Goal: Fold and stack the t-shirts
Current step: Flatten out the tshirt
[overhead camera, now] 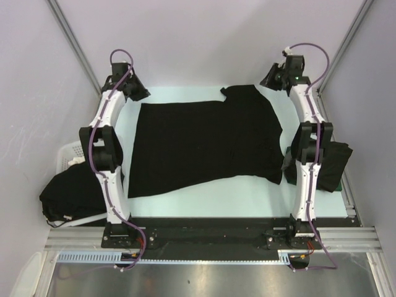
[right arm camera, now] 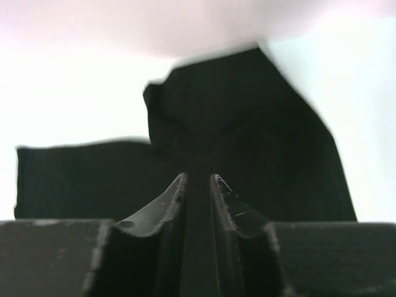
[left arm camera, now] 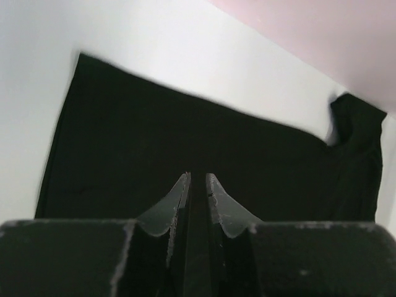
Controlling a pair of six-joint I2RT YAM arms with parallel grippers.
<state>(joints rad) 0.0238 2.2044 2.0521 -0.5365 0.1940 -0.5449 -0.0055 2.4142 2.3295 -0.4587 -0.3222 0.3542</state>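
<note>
Even, diffuse overhead light fills the top view. The pale table is bright and almost shadowless, and the spread black t-shirt reads as a flat dark mass with little fold detail. The walls carry a faint violet cast. In both wrist views the table is overexposed to white and the shirt's edges are soft and smeared. The left fingers and right fingers are dim but fairly sharp.

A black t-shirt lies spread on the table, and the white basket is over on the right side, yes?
No: the white basket is on the left, beside the left arm, as the top external view shows. The black t-shirt does lie spread on the table.
</note>
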